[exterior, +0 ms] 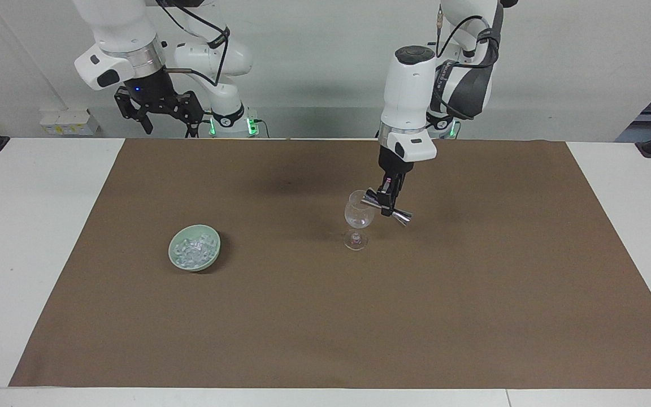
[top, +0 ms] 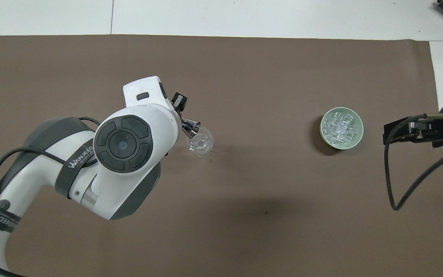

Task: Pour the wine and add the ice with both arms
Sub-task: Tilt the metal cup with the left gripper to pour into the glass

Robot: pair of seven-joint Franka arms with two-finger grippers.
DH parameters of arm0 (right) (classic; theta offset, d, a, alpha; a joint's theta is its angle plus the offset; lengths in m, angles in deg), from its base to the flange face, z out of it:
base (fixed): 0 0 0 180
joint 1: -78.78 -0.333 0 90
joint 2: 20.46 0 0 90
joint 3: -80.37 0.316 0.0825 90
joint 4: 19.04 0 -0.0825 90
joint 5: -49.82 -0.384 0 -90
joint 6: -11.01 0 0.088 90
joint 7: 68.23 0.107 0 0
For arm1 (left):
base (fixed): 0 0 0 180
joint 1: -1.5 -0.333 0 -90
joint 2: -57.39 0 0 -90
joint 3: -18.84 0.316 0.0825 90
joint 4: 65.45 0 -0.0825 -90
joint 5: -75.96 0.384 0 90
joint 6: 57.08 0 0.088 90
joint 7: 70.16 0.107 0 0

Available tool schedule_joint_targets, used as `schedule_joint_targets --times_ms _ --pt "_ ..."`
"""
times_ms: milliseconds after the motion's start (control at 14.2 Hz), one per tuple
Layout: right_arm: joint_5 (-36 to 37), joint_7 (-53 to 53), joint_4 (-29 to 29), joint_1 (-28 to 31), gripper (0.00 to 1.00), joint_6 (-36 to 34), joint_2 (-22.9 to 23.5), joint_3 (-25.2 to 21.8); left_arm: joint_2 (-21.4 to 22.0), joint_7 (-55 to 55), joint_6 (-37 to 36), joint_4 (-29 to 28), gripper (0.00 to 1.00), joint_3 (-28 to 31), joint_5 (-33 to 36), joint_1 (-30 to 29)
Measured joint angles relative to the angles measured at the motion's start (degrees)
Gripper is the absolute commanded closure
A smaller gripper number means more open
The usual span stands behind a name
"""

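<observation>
The left gripper point(exterior: 389, 199) clamps a small metal jigger point(exterior: 387, 207) by its waist, tipped with one end at the rim of a wine glass point(exterior: 357, 220) standing mid-tabletop point(exterior: 472, 294). The ice point(exterior: 192, 251) sits in a pale green bowl point(exterior: 212, 254) toward the right arm's end. The right gripper point(exterior: 159, 110), fingers spread, waits raised near its base. Risk: the jigger's lip nudging the rim could topple the slender-stemmed glass, or liquid could miss the cup.
</observation>
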Motion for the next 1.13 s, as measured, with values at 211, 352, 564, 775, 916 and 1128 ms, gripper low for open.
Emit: schedule_joint_targets --times_ms 211,352,564,775,916,1128 --pt "0.0 0.0 0.0 0.0 0.0 0.0 0.0 0.0 -0.05 0.83 0.0 0.01 1.0 0.02 0.6 0.0" --pt "0.0 0.0 0.0 0.0 0.0 0.0 0.0 0.0 -0.1 1.24 0.0 0.01 1.0 0.01 0.63 0.0" --pt "0.0 0.0 0.0 0.0 0.0 0.0 0.0 0.0 -0.16 1.45 0.0 0.01 1.0 0.0 1.89 0.0" --pt "0.0 0.0 0.0 0.0 0.0 0.0 0.0 0.0 -0.16 1.46 0.0 0.01 1.0 0.0 3.11 0.0" --pt "0.0 0.0 0.0 0.0 0.0 0.0 0.0 0.0 -0.16 1.46 0.01 0.01 1.0 0.0 3.75 0.0" --pt "0.0 0.0 0.0 0.0 0.0 0.0 0.0 0.0 -0.21 1.47 0.01 0.01 1.0 -0.03 4.17 0.01"
